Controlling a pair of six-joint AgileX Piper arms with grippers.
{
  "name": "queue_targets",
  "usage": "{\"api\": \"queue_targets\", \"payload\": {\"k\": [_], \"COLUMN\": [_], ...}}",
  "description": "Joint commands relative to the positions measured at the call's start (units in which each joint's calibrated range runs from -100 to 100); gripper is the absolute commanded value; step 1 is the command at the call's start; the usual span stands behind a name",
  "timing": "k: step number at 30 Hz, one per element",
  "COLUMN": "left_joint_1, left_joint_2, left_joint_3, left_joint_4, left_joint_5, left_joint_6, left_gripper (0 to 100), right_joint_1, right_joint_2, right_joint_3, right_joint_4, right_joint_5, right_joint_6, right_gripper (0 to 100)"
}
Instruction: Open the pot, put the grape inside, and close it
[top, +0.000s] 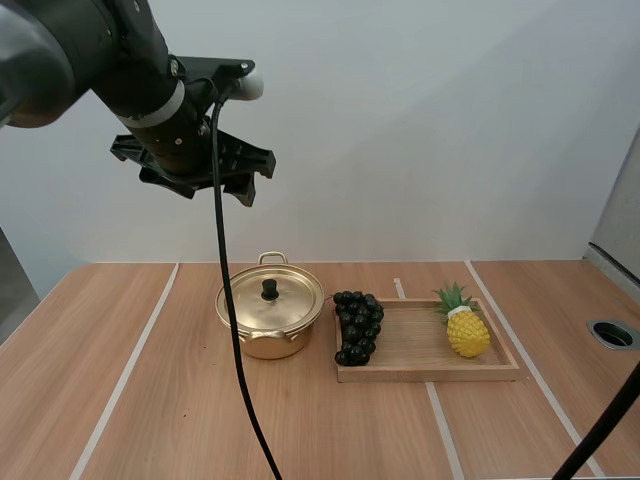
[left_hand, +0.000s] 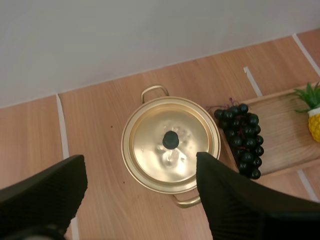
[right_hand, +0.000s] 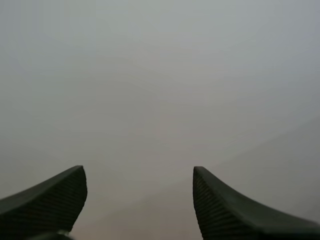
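Mid-frame, the grape bunch (top: 358, 327) lies long axis top-to-bottom at the left end of the tray (top: 430, 372), stem seemingly upward, beside the lidded pot (top: 270, 320). The jaws of the left gripper (left_hand: 140, 160) and the right gripper (right_hand: 138, 170) gape wide, empty.

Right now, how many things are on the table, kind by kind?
Pot: 1
Grapes: 1 bunch
Pineapple: 1
Tray: 1
Total: 4

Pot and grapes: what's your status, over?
Left gripper open, high above pot. Right gripper open, empty. Lid on; grapes on wooden tray. Nothing blocking lid.
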Motion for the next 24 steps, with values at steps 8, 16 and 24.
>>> {"api": "queue_targets", "payload": {"k": [8, 16, 24], "left_joint_1": [-0.15, -0.15, -0.22], "left_joint_2": [3.3, 5.5, 9.9], "left_joint_3": [5.3, 10.1, 12.5], "left_joint_4": [-5.4, -5.9, -6.5], "left_joint_5": [-0.5, -13.8, -22.2], "left_joint_6": [4.5, 7.0, 10.4], "left_gripper": [100, 100, 100], "right_joint_1": [-0.2, -0.2, -0.2], "right_joint_2": [-0.7, -0.7, -0.7], "right_joint_3": [-0.6, -0.6, -0.6], "right_joint_4": [0.2, 0.2, 0.2], "right_joint_5": [0.0, 0.0, 0.0], "right_joint_6": [-0.7, -0.7, -0.7], "right_gripper": [100, 100, 100]}}
